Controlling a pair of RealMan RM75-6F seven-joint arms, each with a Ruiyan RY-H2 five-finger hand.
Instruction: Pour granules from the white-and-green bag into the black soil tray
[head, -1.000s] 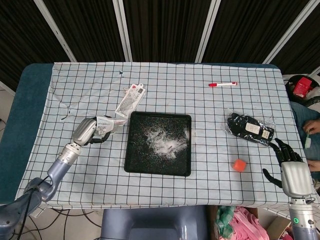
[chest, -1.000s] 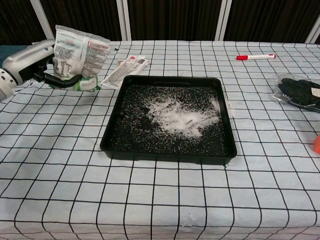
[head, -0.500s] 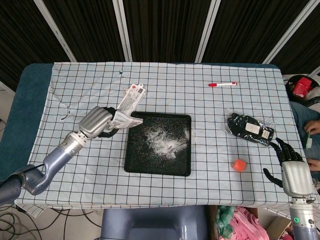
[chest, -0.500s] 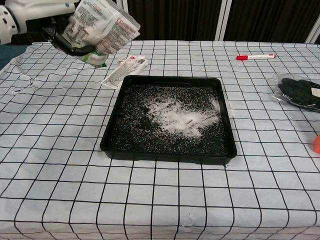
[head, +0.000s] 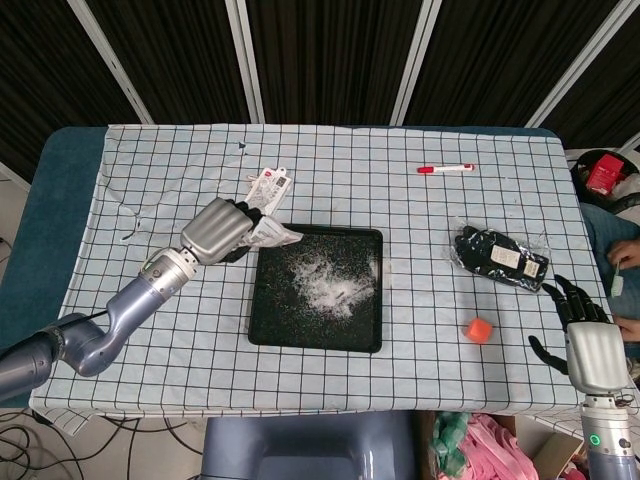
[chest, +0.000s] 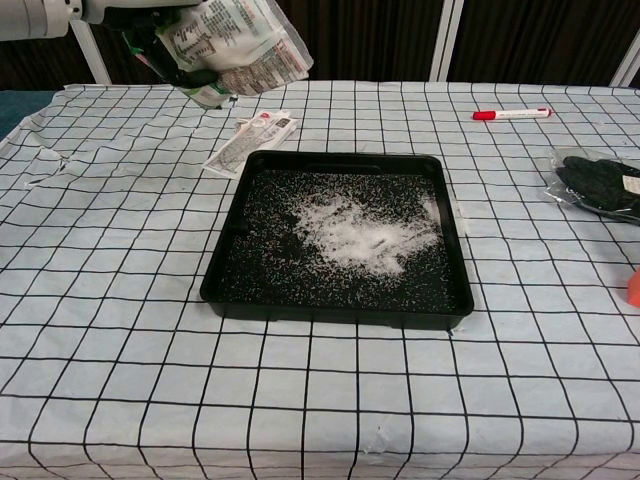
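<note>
My left hand (head: 218, 229) grips the white-and-green bag (chest: 240, 46) and holds it in the air, tilted with its mouth toward the right. In the head view the bag (head: 272, 234) hangs over the upper left corner of the black soil tray (head: 263, 317). The tray (chest: 224, 290) holds a patch of white granules (chest: 355, 232) in its middle. My right hand (head: 583, 335) rests open at the table's near right edge, far from the tray.
A flat white packet (head: 262, 198) lies just behind the tray's left corner. A red-capped marker (head: 445, 169) lies at the back right. A black bagged item (head: 500, 258) and a small orange cube (head: 480, 330) sit to the right of the tray.
My left hand has lifted the bag higher and carried it rightward, tilting it over the tray's upper left corner. The right hand has stayed put.
</note>
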